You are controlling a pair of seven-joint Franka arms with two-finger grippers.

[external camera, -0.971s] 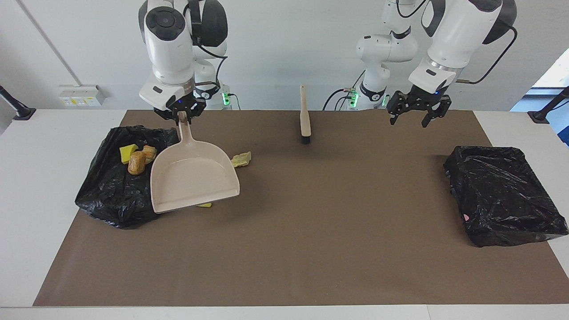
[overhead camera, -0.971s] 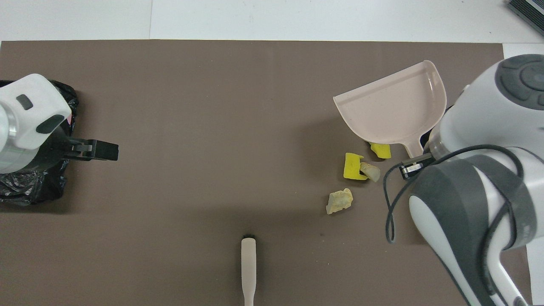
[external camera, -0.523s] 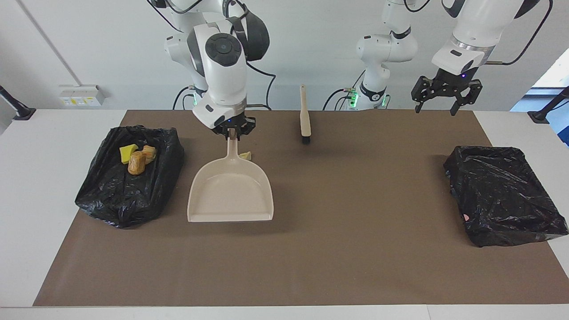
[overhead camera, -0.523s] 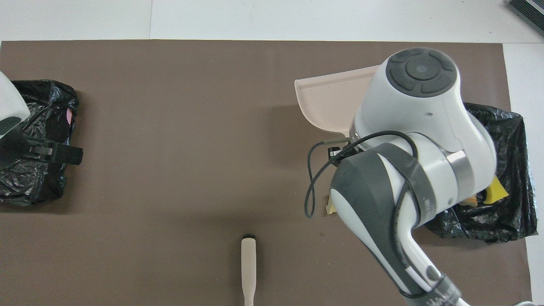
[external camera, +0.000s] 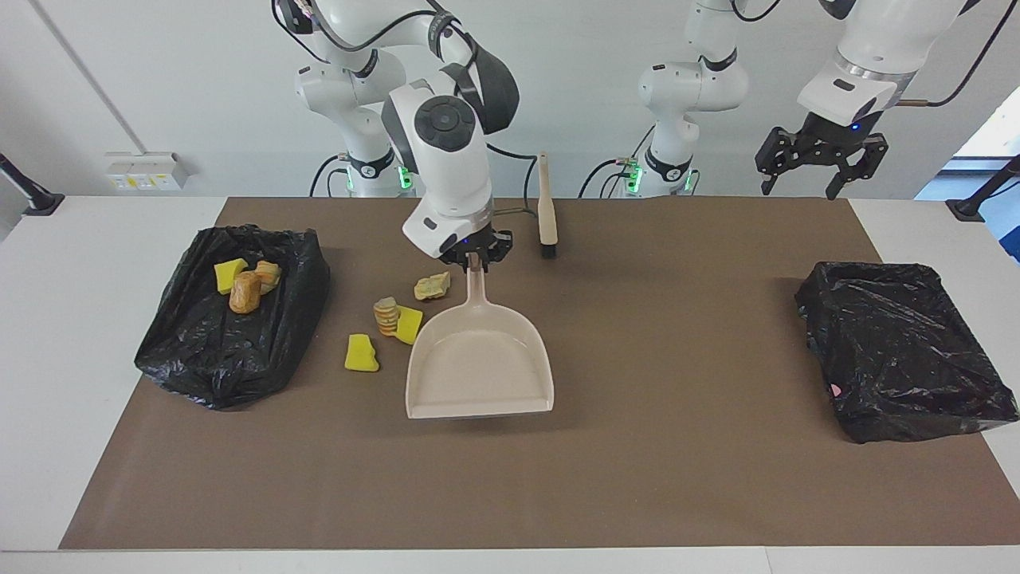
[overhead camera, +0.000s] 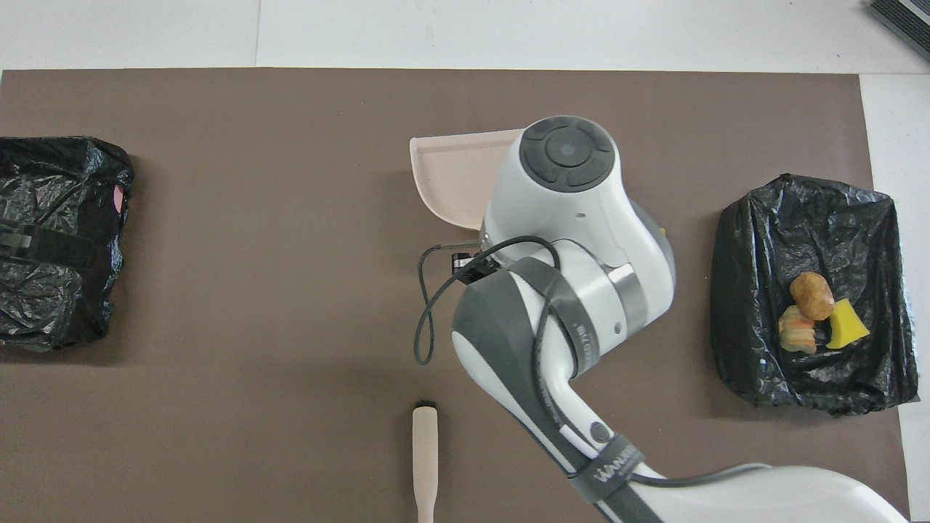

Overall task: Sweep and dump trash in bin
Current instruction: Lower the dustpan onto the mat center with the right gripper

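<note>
A brown mat covers most of the white table. Two black bag-lined bins sit on it: one bin at the left arm's end, showing only crumpled liner, and the other bin at the right arm's end. The second holds three pieces of trash: a yellow sponge chunk, an orange-brown lump and a tan lump, clustered together. The beige dustpan is held by the right gripper, whose fingers are clamped on the top of the handle; the pan hangs over the middle of the mat, tilted with its open lip lowest, and its shadow lies on the mat under the lip. Whether the lip touches the mat cannot be told. The left gripper waits raised over the left arm's end of the table, nothing between its spread fingers. The beige brush stands upright on its dark bristles, close to the robots, just beside the right gripper. Four more scraps lie loose on the mat between the dustpan and the bin holding trash: a pale tan lump near the handle, a ridged tan piece touching a yellow sponge, and a separate yellow sponge.
</note>
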